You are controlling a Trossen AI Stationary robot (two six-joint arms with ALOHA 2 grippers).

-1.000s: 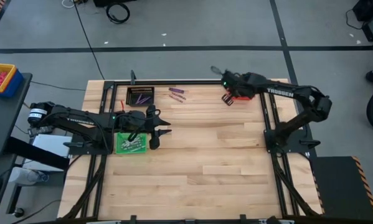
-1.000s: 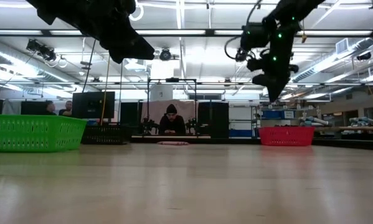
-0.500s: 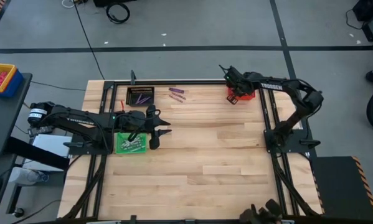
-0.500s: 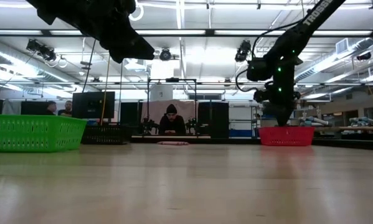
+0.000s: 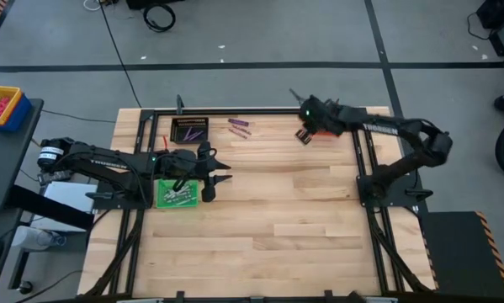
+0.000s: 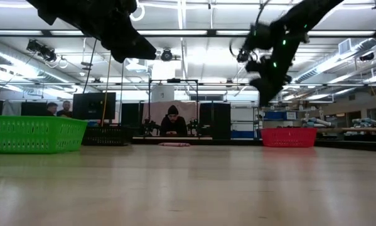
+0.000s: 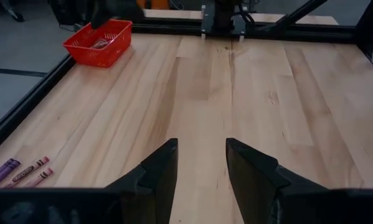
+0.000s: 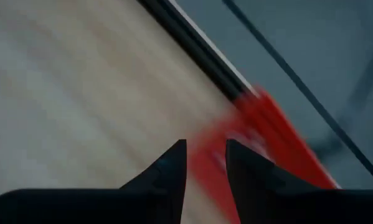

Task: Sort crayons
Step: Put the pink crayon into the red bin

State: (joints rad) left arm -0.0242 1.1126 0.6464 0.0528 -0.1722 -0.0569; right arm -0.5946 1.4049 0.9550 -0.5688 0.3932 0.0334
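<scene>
1. Your loose crayons (image 5: 240, 126) lie on the bare wood near the far edge of the bench, a few purple and pinkish-red sticks close together; the left wrist view catches them too (image 7: 21, 172).
2. More crayons sit in the black bin (image 5: 189, 130), just left of the loose ones along that far edge, and pale ones fill the green bin (image 5: 177, 195) close to the left edge.
3. The red bin (image 7: 99, 42) stands near the far right corner of the bench, with a few sticks inside that are too small for you to tell apart.
4. Your right gripper (image 5: 303, 135) hangs above the wood just beside the red bin, on the side facing the loose crayons. In its own wrist view the two fingers (image 8: 167, 171) stand a little apart with nothing between them.
5. Your left gripper (image 5: 219, 172) waits over the bench just right of the green bin, pointing toward the middle. Its fingers (image 7: 158, 171) stand apart, bare wood showing in the gap.
6. In the low view you see a person (image 6: 172, 122) seated in the room beyond the far edge.
</scene>
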